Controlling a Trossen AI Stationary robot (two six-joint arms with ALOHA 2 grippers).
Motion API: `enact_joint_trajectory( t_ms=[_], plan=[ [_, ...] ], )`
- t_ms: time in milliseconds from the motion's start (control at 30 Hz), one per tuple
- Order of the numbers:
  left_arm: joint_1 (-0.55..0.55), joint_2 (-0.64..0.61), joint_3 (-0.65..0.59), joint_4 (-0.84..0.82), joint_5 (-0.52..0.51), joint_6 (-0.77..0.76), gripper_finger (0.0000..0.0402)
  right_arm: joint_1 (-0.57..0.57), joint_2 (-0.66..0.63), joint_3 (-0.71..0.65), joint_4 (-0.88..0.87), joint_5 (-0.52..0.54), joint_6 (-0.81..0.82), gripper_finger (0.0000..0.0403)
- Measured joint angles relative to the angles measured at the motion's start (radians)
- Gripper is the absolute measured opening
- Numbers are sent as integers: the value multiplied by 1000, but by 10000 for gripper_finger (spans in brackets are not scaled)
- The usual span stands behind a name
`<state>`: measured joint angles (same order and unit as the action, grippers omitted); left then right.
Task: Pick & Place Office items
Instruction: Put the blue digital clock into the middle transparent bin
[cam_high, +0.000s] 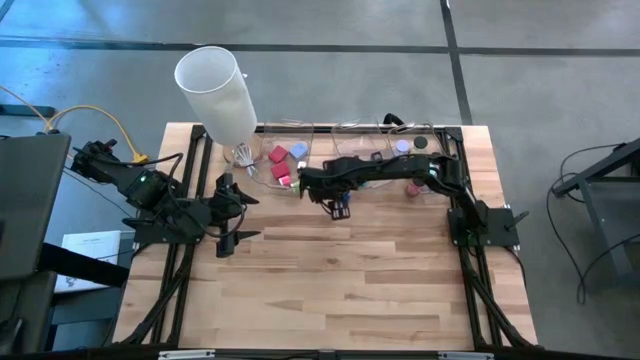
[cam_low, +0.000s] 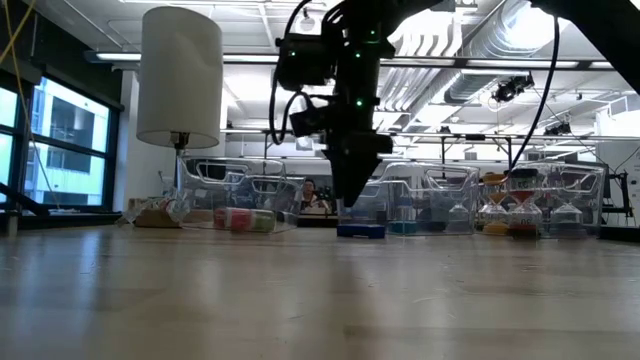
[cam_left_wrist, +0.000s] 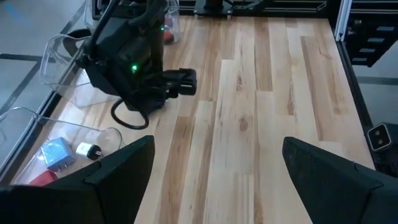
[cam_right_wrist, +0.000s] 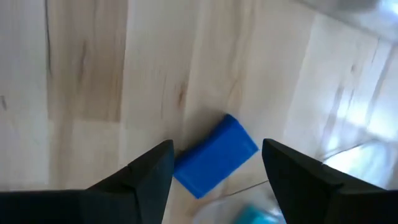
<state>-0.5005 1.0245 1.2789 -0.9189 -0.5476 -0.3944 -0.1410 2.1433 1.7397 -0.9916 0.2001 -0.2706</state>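
Hovering over the wooden table (cam_high: 330, 290), the right gripper (cam_right_wrist: 214, 163) stands partly open and empty, its 2 fingers flanking the dark blue flat plastic rectangle (cam_right_wrist: 214, 155) lying just before the clear plastic bins (cam_low: 430, 195). Descend squarely, straddle the narrow sides, then close.

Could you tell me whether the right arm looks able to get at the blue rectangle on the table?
Probably yes: the right gripper hangs open directly over the blue rectangle, its fingers either side, nothing between.
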Motion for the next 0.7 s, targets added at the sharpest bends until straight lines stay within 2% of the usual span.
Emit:
enact_joint_trajectory(
  t_ms=[167,300,400,633,700],
  plan=[
    [0,0,0,0,0,-4,344,-4,0,0,4,0,-180,235],
    [0,0,0,0,0,-5,344,-25,2,0,9,-19,-230,235],
    [0,0,0,-1,0,0,344,-46,6,0,7,-58,-206,235],
    [0,0,0,-1,0,4,344,-80,6,0,0,-129,-37,235],
    [0,0,0,-1,0,4,344,-85,6,0,-7,-124,-8,235]
  ],
)
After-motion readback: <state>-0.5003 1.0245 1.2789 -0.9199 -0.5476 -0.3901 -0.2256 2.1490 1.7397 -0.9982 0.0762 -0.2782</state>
